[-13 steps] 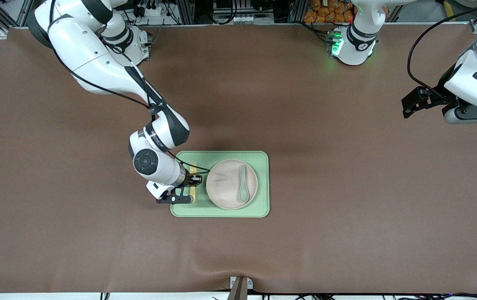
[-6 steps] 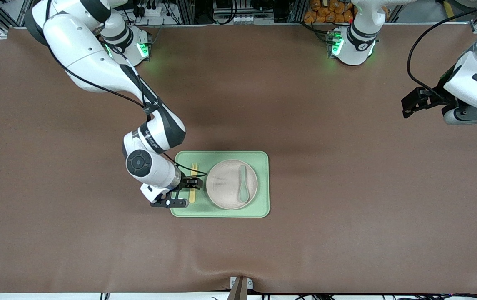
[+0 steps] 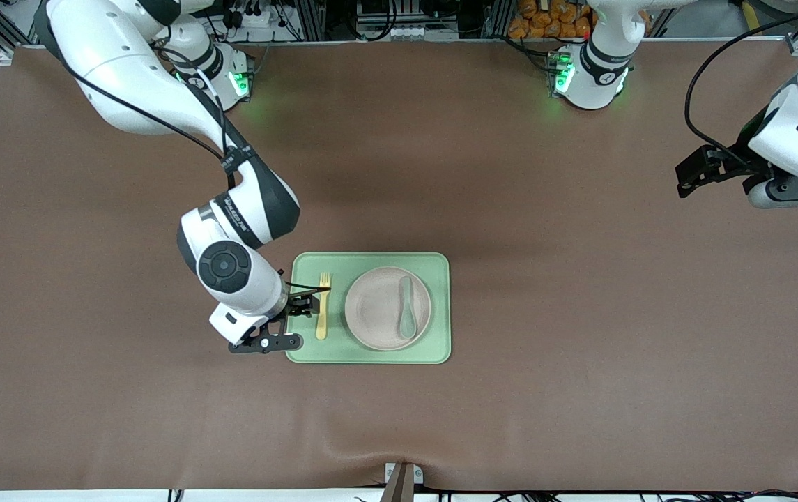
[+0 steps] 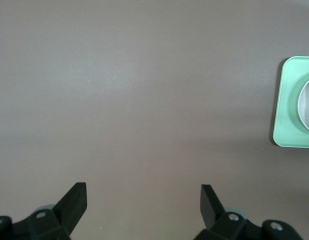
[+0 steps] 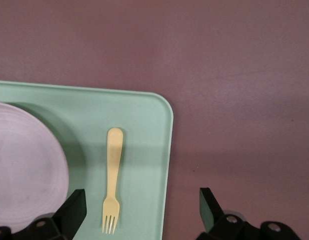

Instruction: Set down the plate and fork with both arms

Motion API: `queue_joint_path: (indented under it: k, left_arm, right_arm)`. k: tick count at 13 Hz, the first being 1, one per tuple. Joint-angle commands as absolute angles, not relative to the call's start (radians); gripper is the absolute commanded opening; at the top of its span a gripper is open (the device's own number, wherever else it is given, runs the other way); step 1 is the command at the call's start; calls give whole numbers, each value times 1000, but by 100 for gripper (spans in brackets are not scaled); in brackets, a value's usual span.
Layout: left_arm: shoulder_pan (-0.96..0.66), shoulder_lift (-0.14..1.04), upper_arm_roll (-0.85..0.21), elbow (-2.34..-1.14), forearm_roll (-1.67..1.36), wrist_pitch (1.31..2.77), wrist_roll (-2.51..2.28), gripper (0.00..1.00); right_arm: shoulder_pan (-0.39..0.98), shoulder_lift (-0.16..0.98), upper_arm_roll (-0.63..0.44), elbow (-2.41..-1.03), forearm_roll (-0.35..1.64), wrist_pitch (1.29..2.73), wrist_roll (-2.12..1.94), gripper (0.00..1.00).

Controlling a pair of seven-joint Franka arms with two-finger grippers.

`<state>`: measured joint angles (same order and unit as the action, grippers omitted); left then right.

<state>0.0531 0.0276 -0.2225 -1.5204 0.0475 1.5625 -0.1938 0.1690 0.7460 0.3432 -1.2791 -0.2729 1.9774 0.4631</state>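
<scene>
Front view shows a green tray (image 3: 371,352) near the middle of the brown table (image 3: 580,314), holding the plate (image 3: 378,310) and the fork (image 3: 323,307). The fork lies flat on the tray's bare strip just beside the plate, toward the right arm's end, apart from the plate's rim, its tines pointing away from the front camera. A grey-green spoon (image 3: 406,307) rests on the plate, off-centre toward the left arm's end.

The right gripper (image 3: 280,324) hangs over the tray's edge at the right arm's end — its fingers (image 5: 69,212) are spread wide and hold nothing. In the right wrist view the fork (image 5: 113,177) lies clear between and ahead of the two dark fingertips, touching neither, with the plate's rim (image 5: 54,165) at one side and the tray's rounded corner (image 5: 162,107) beside bare table.

The left arm waits at its own end of the table, well apart from the tray. The left gripper (image 3: 719,171) hovers over bare table, fingers (image 4: 74,200) parted and empty — its wrist view shows mostly brown surface, with one edge of the tray (image 4: 287,100) and a sliver of the plate (image 4: 307,102) at the frame's margin.
</scene>
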Motion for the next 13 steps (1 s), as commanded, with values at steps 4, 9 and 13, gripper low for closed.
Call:
queue_joint_path:
  k: [4, 9, 13]
  left_arm:
    - [60, 12, -222, -1523, 43, 1537, -181, 100]
    - [60, 14, -229, -1513, 31, 1542, -175, 100]
    - [58, 12, -230, -1516, 32, 1548, -173, 100]
  right_arm:
    - [58, 632, 400, -1272, -225, 1892, 462, 100]
    - [-20, 548, 385, -1208, -74, 1639, 454, 100]
    - [-23, 450, 355, -1167, -71, 1551, 359, 100]
